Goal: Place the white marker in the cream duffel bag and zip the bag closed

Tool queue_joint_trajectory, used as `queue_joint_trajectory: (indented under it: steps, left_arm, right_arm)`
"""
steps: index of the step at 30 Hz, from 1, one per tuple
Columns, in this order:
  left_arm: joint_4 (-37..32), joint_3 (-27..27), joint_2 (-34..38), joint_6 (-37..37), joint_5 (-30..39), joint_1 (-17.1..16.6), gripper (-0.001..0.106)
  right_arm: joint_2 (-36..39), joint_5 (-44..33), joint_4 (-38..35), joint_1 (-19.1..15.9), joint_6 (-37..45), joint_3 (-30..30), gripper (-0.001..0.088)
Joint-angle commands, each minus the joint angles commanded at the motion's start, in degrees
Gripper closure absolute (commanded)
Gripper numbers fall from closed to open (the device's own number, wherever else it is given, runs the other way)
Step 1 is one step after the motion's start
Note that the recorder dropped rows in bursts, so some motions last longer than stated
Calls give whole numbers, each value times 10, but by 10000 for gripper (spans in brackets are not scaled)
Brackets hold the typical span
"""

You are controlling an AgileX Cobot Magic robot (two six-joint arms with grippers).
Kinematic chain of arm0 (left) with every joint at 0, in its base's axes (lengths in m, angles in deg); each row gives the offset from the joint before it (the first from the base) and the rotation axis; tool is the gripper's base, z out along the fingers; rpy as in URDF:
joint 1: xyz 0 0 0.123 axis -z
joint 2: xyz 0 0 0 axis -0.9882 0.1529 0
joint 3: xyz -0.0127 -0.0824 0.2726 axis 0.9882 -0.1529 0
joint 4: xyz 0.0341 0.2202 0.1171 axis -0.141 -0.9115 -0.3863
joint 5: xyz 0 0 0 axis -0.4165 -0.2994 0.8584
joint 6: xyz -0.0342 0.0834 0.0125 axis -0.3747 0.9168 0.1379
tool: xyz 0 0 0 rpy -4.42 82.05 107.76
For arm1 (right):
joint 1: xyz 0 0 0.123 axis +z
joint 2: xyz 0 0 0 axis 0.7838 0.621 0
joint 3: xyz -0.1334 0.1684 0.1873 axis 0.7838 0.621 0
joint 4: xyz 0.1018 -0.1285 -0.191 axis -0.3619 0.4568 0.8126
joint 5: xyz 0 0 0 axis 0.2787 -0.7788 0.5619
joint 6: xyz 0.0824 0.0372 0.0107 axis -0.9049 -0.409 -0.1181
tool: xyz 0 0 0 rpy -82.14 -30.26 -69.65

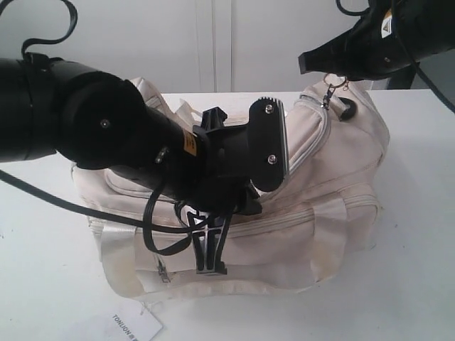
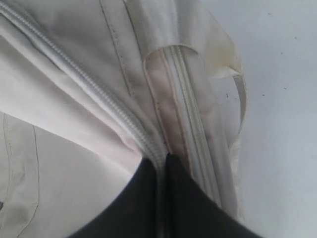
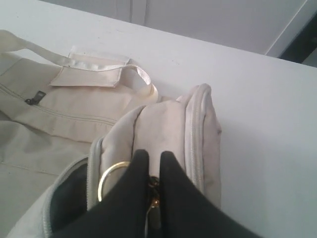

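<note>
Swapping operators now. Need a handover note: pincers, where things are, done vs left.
Left pincer: shut, pinching the bag fabric beside the top zip.
Right pincer: shut on the zip pull, next to its gold ring, near the bag's rounded end.
Marker: not visible in any view, so I can't confirm it's inside.
Done: both grips set for zipping.
Left: top zip is partly open and black lining shows. Check for the marker, then pull the zip shut.
</note>
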Motion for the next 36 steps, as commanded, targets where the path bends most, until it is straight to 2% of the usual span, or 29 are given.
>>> queue_joint_trajectory:
  steps: [5,11,12,15,16,18,26,29,31,36]
  left_arm:
    - [-80,0,0,0,-17,0,1053]
    - [-86,0,0,0,-42,-1,1034]
    - [-86,0,0,0,-42,-1,975]
    - [-86,0,0,0,-44,-1,693]
    - [-86,0,-1,0,-43,-1,632]
    - [-86,0,-5,0,-46,-1,586]
    - [-86,0,-43,-3,-61,-1,580]
    - [-61,0,-62,-27,-80,1,582]
    - [-39,0,-66,-31,-94,9,582]
    - [-39,0,-64,-26,-113,53,582]
  right_arm:
    - [0,-14,-13,0,0,0,868]
    - [-1,-40,-16,0,0,0,868]
    - [-1,-41,-25,0,0,0,868]
    - [-1,-41,-46,0,1,0,868]
    - [-1,-41,-49,0,1,0,868]
    - [-1,-41,-53,0,3,0,868]
    - [-1,-48,-57,0,3,0,868]
    - [-1,-48,-59,1,3,0,868]
    - [-1,-48,-59,1,3,0,868]
    - [-1,-48,-59,1,3,0,868]
